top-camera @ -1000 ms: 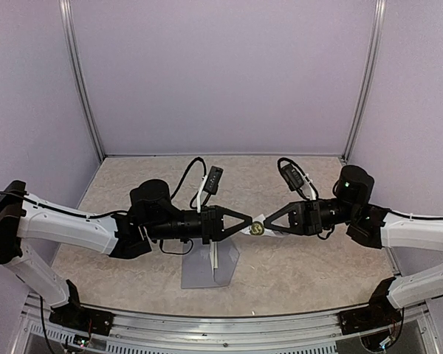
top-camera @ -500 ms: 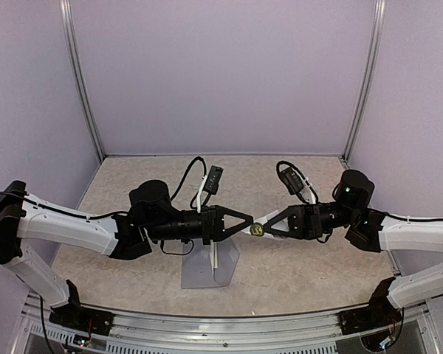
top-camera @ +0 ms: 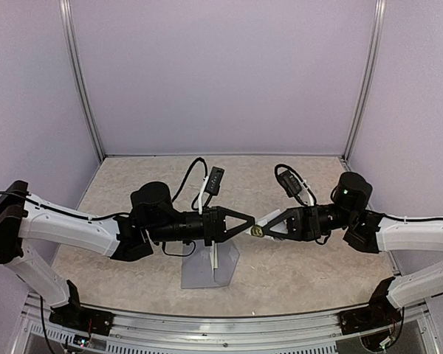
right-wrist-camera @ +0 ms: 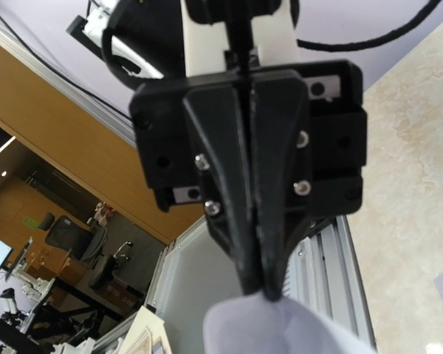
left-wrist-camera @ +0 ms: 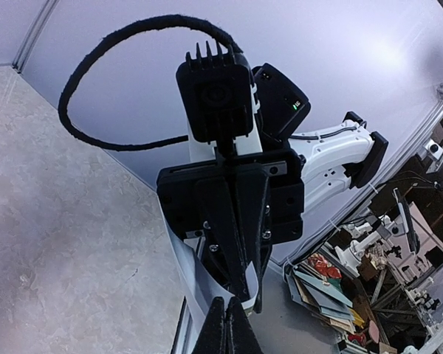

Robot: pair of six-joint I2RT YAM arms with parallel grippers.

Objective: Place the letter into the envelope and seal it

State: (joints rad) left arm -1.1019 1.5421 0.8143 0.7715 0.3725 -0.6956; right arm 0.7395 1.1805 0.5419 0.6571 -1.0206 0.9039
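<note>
L tool [top-camera: 249, 223] & R tool [top-camera: 262, 228] both pinched shut on sticker strip [top-camera: 257, 231], mid-air. Envelope [top-camera: 199, 274] on counter [top-camera: 303, 276]; letter inside? can't tell. Sealing prob. still to do.

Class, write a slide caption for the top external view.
Left gripper and right gripper pinch a sticker strip near the envelope.

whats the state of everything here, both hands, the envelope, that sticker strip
left hand: shut, pinching the sticker strip
right hand: shut, pinching the same strip from the opposite side
sticker strip: held in the air between the two hands, one round sticker showing
envelope: lying on the table below the left hand, not held; whether its flap is open cannot be told
</note>
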